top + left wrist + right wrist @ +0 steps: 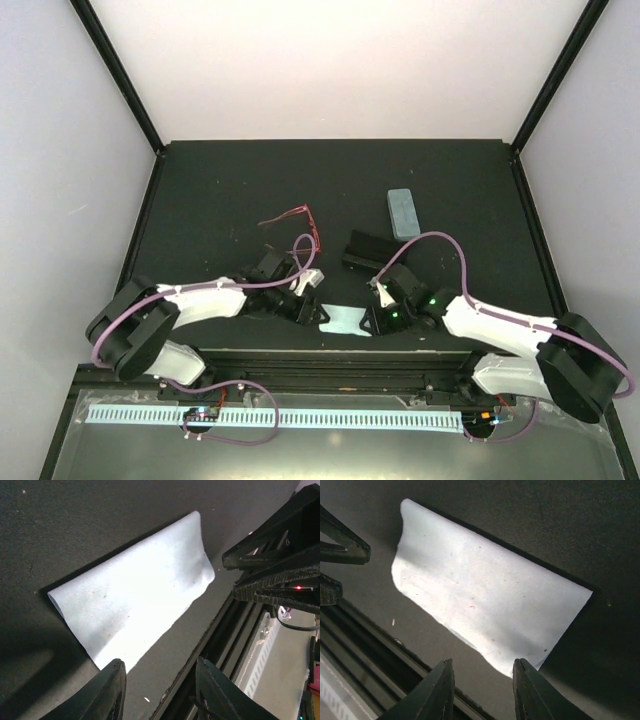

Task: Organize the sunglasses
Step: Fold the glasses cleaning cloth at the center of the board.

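Observation:
The red wire-framed sunglasses lie on the black table, behind my left arm. A folded light blue cloth lies flat near the front edge between both grippers. My left gripper is at the cloth's left end, open and empty. In the left wrist view that gripper stands open just off the corner of the cloth. At the other end of the cloth my right gripper is open too, with nothing between its fingers.
A pale blue oblong case lies at the back right and a black case in front of it. The table's front rail runs right beside both grippers. The right gripper's fingers show across the cloth.

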Controlling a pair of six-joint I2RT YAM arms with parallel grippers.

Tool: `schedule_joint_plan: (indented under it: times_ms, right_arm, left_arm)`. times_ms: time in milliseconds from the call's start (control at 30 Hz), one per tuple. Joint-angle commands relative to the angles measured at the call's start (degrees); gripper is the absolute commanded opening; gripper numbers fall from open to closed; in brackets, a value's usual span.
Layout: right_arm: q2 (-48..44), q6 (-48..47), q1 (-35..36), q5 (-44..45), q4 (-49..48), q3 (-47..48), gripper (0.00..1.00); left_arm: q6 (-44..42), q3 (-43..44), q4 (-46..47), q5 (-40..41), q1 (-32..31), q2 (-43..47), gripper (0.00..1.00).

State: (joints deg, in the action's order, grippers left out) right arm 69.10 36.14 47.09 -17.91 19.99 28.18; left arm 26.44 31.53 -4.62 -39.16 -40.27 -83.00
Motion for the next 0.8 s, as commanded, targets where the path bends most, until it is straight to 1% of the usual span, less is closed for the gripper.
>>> schedule_joint_plan:
  times_ms: [0,133,233,333,433,500,667,700,767]
  right_arm:
    - [-4.0,0.6,-0.2,0.8,3.1,0.3,0.35]
    - [-2.6,0.4,-0.2,2.3,2.3,2.3,0.35]
    - [1.2,0.8,0.0,1.8,0.1,4.1,0.31]
    - [4.5,1.8,0.5,1.0,-3.1,4.9,0.27]
    - [7.4,3.0,1.2,0.1,-5.1,4.8,0.25]
    - [8.8,3.8,1.8,-0.1,-5.3,4.2,0.23]
    - [8.0,6.8,2.3,0.5,-3.3,0.0,0.22]
    - [7.2,7.6,2.3,1.8,-1.4,-0.6,0.21]
    - [5.3,9.3,2.5,7.8,5.2,-0.6,0.21]
  left_arm:
    - [-0.8,-1.3,1.1,-1.6,-0.4,4.2,0.37]
    - [1.4,-0.8,4.3,-2.4,-0.4,5.1,0.33]
    - [3.7,0.5,7.9,-3.6,-0.8,2.4,0.26]
    - [4.9,2.3,9.1,-3.2,-1.9,-1.4,0.20]
    - [6.2,3.2,9.1,-1.2,-3.3,-4.7,0.16]
    - [6.6,3.1,7.5,2.2,-4.1,-5.6,0.14]
    - [7.6,1.1,3.6,8.3,-5.2,-6.8,0.13]
    - [7.8,0.5,2.7,9.3,-5.3,-6.9,0.12]
    - [7.8,-0.8,1.1,11.2,-5.3,-6.5,0.11]
